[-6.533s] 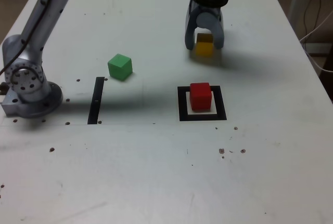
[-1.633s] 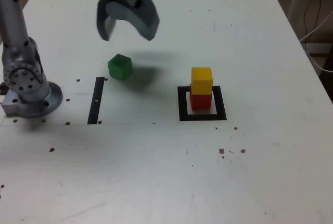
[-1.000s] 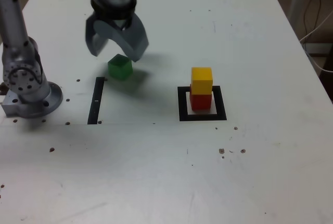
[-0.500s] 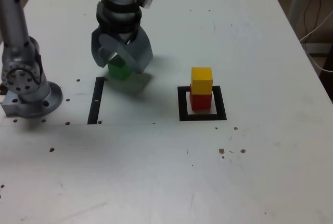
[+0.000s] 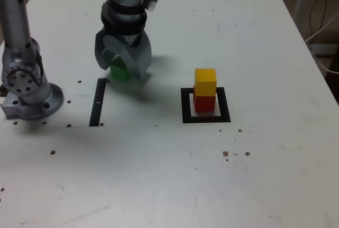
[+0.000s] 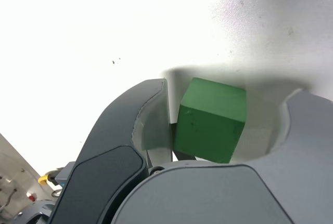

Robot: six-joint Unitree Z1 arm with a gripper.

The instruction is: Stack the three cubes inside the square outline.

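Wrist view shows the green cube [image 6: 210, 119] on the counter [image 5: 265, 37] between the half-open tool's [image 5: 123, 69] jaws; grip unclear. Grasping it is the step in hand. Next: carry it onto the yellow cube [image 5: 205, 81] stacked on red [image 5: 204, 102] in the square outline [image 5: 185, 106], beside the tool.

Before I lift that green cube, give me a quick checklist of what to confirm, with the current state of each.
1. Green cube sits between the jaws of the gripper: ok, wrist view shows it inside.
2. Jaws fully clamped on it: cannot tell; a sliver of gap shows beside one finger.
3. Cube square to the fingers: not ok, it looks slightly turned.
4. Yellow cube rests on the red cube: ok, upright, roughly aligned.
5. Stack inside the square outline: ok.
6. Path to the stack across the table: ok, nothing between.
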